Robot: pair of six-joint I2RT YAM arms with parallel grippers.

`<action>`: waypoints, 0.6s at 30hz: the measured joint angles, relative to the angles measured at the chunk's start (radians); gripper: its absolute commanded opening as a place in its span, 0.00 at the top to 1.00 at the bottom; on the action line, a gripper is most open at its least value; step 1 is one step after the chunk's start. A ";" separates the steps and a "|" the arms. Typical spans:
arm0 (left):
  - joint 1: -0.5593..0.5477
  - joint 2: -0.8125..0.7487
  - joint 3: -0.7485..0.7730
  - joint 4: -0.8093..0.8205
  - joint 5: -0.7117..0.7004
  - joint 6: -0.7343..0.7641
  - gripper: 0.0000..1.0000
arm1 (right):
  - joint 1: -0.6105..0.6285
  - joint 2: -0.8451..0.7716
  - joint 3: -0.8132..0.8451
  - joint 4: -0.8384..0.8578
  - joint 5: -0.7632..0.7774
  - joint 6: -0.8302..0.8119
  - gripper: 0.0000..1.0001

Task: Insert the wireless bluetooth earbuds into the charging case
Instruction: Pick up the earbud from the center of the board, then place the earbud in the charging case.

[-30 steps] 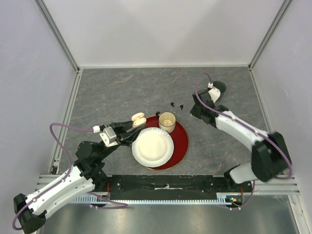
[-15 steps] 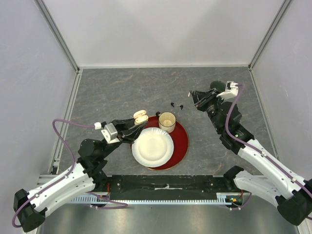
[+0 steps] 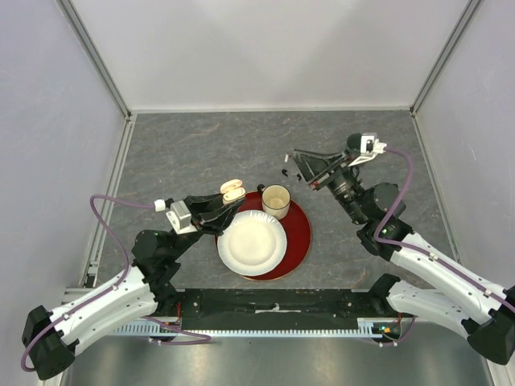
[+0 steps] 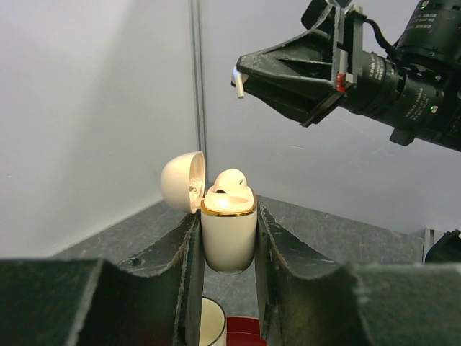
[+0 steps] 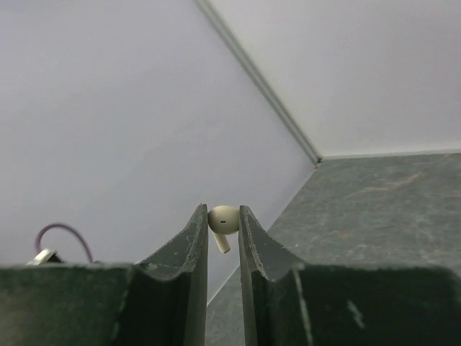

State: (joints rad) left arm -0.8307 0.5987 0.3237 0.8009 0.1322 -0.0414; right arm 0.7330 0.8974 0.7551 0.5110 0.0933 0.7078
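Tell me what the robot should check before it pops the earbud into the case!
1. Lid open: ok. The lid of the case is tipped back.
2. Case held steady: ok. The left fingers clamp both its sides, and it stands upright.
3. Earbud gripped: ok. The earbud is pinched between the right fingers.
4. Free slot: cannot tell. A seated bud fills one slot; the other is hidden.
5. Earbud above the case: not ok. In the top view it hangs off to one side.
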 measured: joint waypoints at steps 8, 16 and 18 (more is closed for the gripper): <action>0.000 0.030 -0.003 0.029 0.000 -0.010 0.98 | 0.169 0.060 0.000 0.122 -0.049 -0.143 1.00; 0.000 0.043 -0.003 0.050 0.001 -0.011 0.98 | 0.311 0.135 0.000 0.200 -0.035 -0.254 1.00; 0.000 0.048 -0.004 0.056 0.001 -0.011 0.98 | 0.334 0.156 0.000 0.216 -0.027 -0.271 1.00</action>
State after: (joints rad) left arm -0.8307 0.6464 0.3199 0.8570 0.1329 -0.0528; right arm 1.0672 1.0538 0.7555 0.7265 0.0662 0.4366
